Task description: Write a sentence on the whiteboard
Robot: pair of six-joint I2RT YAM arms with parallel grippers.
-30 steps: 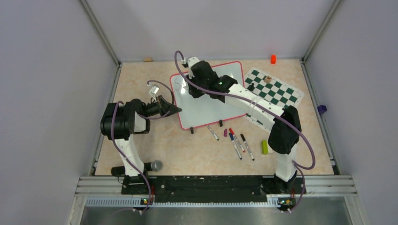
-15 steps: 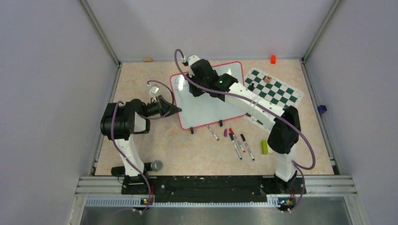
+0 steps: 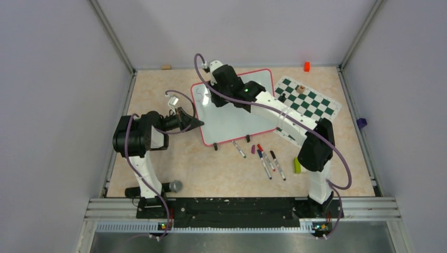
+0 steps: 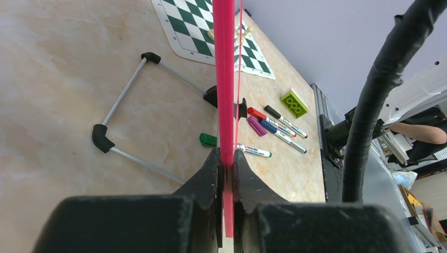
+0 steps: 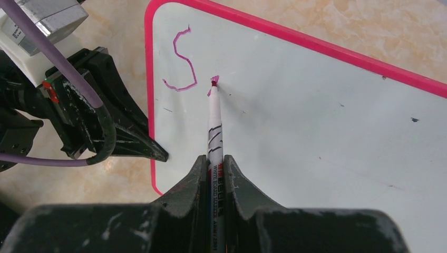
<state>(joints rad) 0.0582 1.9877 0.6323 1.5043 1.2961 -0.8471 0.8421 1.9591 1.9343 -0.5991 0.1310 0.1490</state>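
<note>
The whiteboard [image 3: 237, 120] lies tilted mid-table, white with a red-pink rim [image 4: 225, 79]. My left gripper [image 4: 226, 156] is shut on its left rim, also seen from above [image 3: 198, 123]. My right gripper [image 5: 215, 161] is shut on a white marker [image 5: 214, 124]. The marker's magenta tip touches the whiteboard [image 5: 316, 105] near its upper left corner. Of the sentence, only a purple-magenta "S" [image 5: 183, 60] shows, with a tiny mark at the tip. In the top view the right wrist [image 3: 227, 84] hides its fingers and the marker.
Several loose markers [image 3: 266, 159] and a purple cap [image 3: 253, 149] lie in front of the board, with a green brick [image 3: 297, 166] to their right. A chess mat [image 3: 311, 101] lies back right. The board's metal stand [image 4: 124, 100] rests on the table.
My right wrist has barely moved with the marker. The left arm and the board have not moved.
</note>
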